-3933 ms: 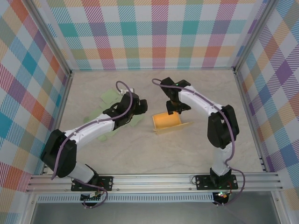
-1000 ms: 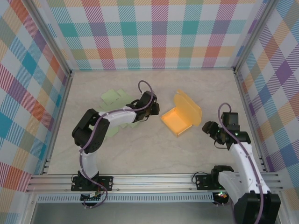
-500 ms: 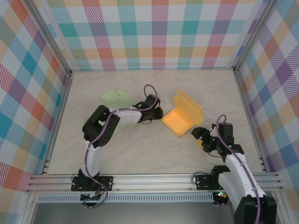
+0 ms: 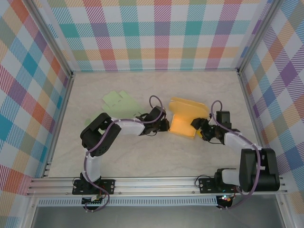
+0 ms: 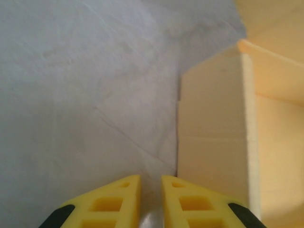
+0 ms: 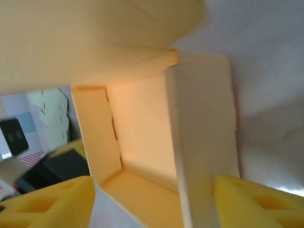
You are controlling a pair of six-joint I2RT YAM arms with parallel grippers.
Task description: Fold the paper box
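- Nearest us, bare marbled beige tabletop (image 4: 142, 156), nothing lying on it in front of the action.
- Right gripper (image 6: 153, 187) sits low at the right near corner of the orange paper box (image 4: 183, 121), fingers spread wide and released. They straddle the near right wall without clamping it.
- Left gripper (image 5: 151, 184) is down at the box's left side, fingers pinched almost together with nothing between them and the tips just beside the left wall (touching or a hair apart, I can't tell).
- The box itself sits mid-table between the two grippers. Floor is flat and the left, near and right walls stand up, the right one looking doubled over.
- Inside, the box is empty, just plain orange card.
- On the far side the lid flap rises and leans over the tray without being shut down onto it.
- My read: the tray is formed and the task is well past halfway. What's left is bringing the lid down and tucking it, and perhaps squaring the walls.
- Far left, pale green paper cut-outs (image 4: 118, 99) lie flat, well apart from the box.
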